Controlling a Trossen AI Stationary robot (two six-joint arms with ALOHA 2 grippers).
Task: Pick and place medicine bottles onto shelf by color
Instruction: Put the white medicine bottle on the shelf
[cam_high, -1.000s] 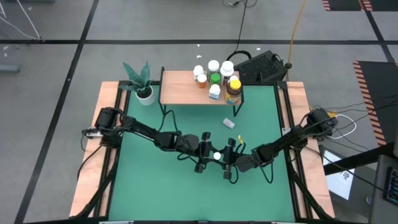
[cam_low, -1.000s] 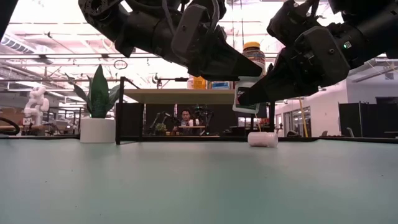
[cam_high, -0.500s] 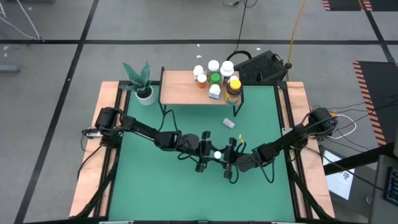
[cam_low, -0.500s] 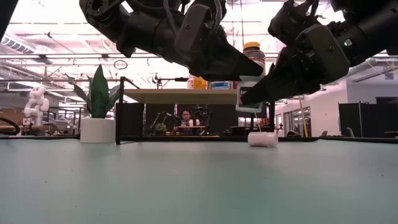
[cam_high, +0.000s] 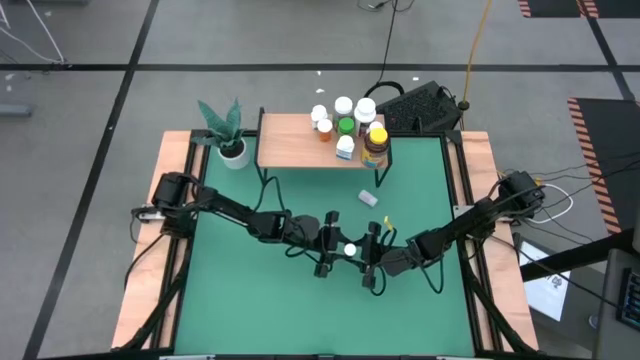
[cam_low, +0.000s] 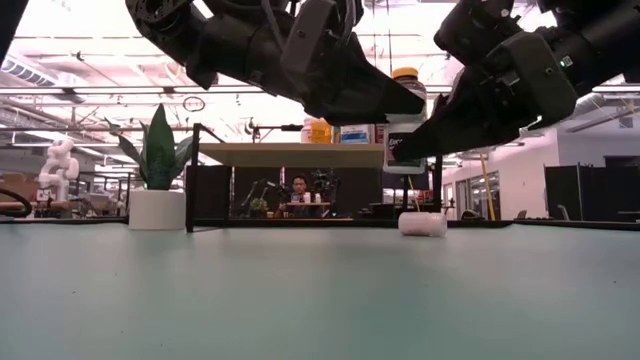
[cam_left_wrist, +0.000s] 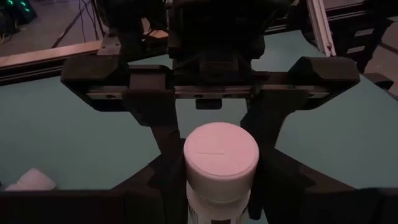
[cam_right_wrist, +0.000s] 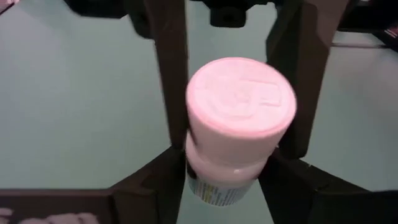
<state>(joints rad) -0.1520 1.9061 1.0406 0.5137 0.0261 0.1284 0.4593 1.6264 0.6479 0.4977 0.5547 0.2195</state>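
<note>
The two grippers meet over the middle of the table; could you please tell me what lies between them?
In the high view a white-capped bottle sits between the left gripper and right gripper; both wrist views show it among both sets of jaws.

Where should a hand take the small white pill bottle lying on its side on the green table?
Grip the small white pill bottle across the middle of its round body, coming straight down from above. It lies on its side on the green table, clear of the light-wood shelf, so both curved flanks look open to the fingers.
</note>
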